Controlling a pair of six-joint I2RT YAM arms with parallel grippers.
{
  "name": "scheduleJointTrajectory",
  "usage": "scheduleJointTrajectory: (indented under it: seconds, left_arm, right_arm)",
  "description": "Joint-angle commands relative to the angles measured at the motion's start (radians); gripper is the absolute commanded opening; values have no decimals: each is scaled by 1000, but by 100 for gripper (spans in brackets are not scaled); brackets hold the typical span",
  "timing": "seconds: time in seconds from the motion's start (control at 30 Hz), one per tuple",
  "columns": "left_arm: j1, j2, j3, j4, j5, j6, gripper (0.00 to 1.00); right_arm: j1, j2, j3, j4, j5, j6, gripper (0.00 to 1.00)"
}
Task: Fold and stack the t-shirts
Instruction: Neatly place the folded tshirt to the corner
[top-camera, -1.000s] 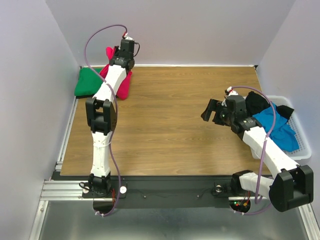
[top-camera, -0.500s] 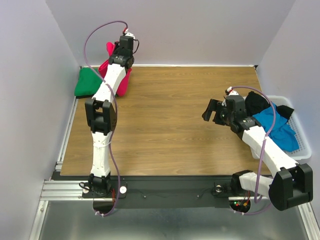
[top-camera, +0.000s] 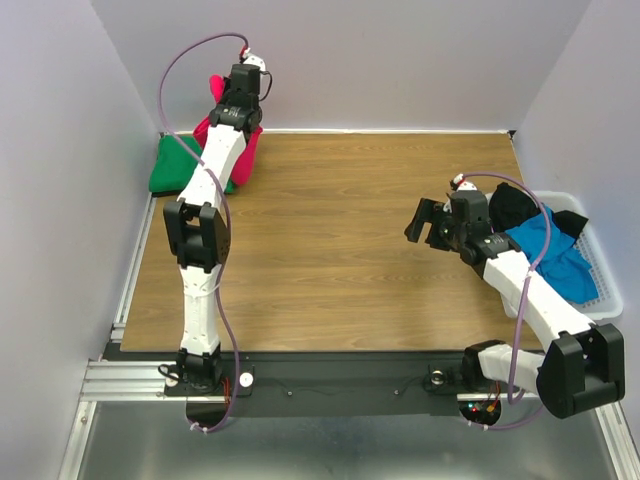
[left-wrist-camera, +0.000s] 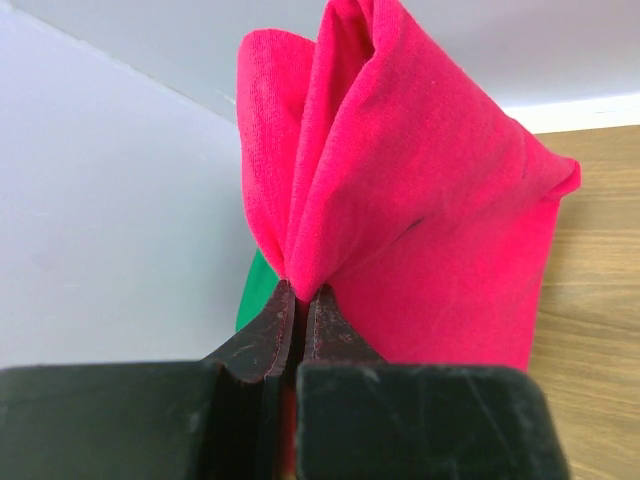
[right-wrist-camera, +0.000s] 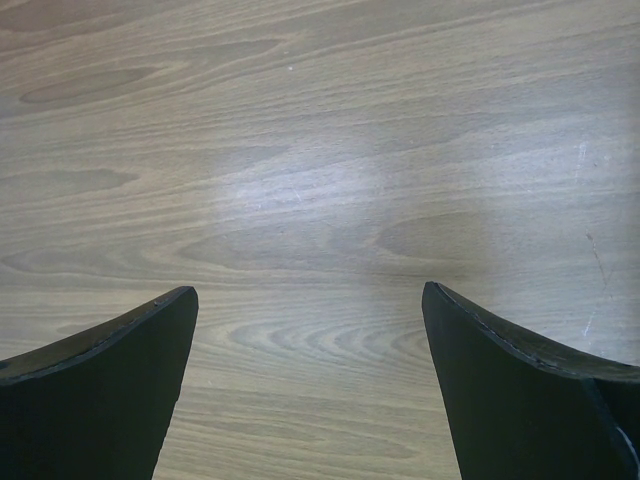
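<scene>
Left gripper (left-wrist-camera: 298, 296), at the upper left of the top view, is pinched tight on a bunched fold of the red shirt (left-wrist-camera: 420, 220). The green shirt (top-camera: 170, 172) lies just beside it at the upper-left corner of the table (top-camera: 340, 250). Right gripper (right-wrist-camera: 308, 292) stands wide over bare wood at centre right, holding nothing, while the blue shirt (top-camera: 556, 258) and black shirt (top-camera: 510, 204) lie in the basket (top-camera: 606, 292) at the right edge.

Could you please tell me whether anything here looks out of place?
Nothing damaged. The red t-shirt hangs bunched from the shut left claw by the green t-shirt, and the blue t-shirt lies crumpled in the basket.
</scene>
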Motion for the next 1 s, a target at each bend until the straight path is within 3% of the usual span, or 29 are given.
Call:
scheduleJointTrajectory:
  seconds: [0.0,0.33,0.97]
  left_arm:
    - [10,-119,77,62,10,-11,0]
    - [70,-48,54,27,108,-63,0]
    - [211,73,21,75,142,-45,0]
  right_arm:
    - [5,7,-10,23,24,-11,100]
    - [5,16,-10,21,58,-9,100]
    - [5,36,-1,17,133,-6,100]
